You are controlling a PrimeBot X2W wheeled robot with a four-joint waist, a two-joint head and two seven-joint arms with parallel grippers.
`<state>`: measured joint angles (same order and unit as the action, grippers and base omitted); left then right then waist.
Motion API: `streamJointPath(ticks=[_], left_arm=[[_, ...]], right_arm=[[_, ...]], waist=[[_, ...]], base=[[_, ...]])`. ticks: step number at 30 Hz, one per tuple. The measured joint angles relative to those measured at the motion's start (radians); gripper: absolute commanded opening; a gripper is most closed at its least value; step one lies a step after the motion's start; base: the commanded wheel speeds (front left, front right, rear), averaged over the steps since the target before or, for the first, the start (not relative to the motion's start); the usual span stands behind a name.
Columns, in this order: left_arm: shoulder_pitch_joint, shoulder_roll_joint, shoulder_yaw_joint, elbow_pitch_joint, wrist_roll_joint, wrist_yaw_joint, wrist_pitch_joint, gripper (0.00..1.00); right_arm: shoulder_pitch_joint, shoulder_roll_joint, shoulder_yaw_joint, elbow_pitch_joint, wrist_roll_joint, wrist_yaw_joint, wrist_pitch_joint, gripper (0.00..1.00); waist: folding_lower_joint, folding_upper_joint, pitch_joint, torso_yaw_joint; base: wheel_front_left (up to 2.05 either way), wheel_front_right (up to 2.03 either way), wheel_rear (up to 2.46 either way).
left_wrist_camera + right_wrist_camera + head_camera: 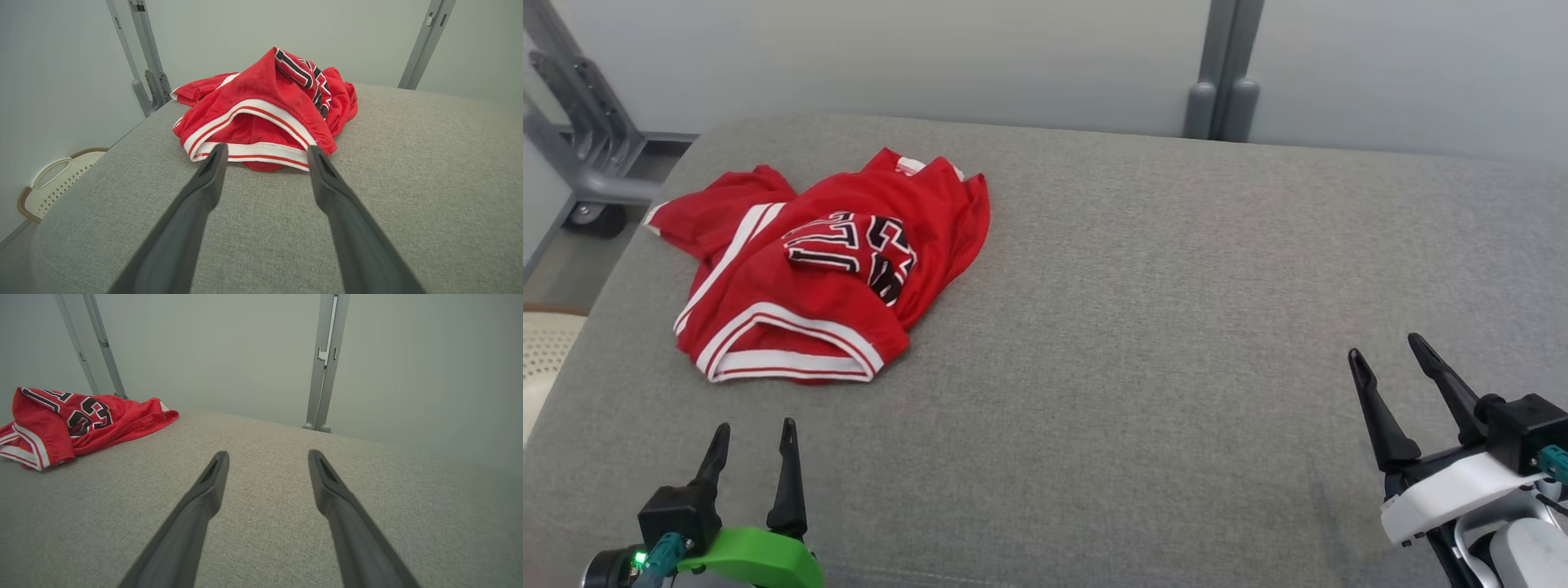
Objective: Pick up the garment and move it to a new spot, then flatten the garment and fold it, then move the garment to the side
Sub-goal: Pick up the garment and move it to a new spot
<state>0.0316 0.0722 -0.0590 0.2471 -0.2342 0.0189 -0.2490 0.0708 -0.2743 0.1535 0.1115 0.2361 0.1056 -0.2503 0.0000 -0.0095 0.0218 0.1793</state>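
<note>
Crumpled red garment [825, 261], digits [93, 413] legible in right wrist view

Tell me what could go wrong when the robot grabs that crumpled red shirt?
The red shirt lies bunched in layers, so the open left gripper might pinch only one fold and lift a tangle. It also sits near the left edge of the grey cushion, so a clumsy tug could drag it off toward the white basket below.
</note>
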Motion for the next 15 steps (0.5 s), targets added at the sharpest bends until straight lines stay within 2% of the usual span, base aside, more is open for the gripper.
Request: streamJointPath(ticks=[8,15], left_arm=[[-0.005,-0.009,0.035,-0.031,-0.012,-0.002,0.0,1.0],[-0.125,-0.024,0.054,-0.036,-0.082,-0.006,-0.001,1.0]], right_arm=[[-0.046,0.004,0.019,-0.027,-0.016,0.009,0.0,1.0],[-0.069,-0.019,0.018,-0.042,-0.024,0.009,0.0,1.0]], waist=[[0.0,0.0,0.055,0.084],[0.0,0.0,0.132,0.101]], base=[[0.0,0.0,0.0],[0.0,0.0,0.0]])
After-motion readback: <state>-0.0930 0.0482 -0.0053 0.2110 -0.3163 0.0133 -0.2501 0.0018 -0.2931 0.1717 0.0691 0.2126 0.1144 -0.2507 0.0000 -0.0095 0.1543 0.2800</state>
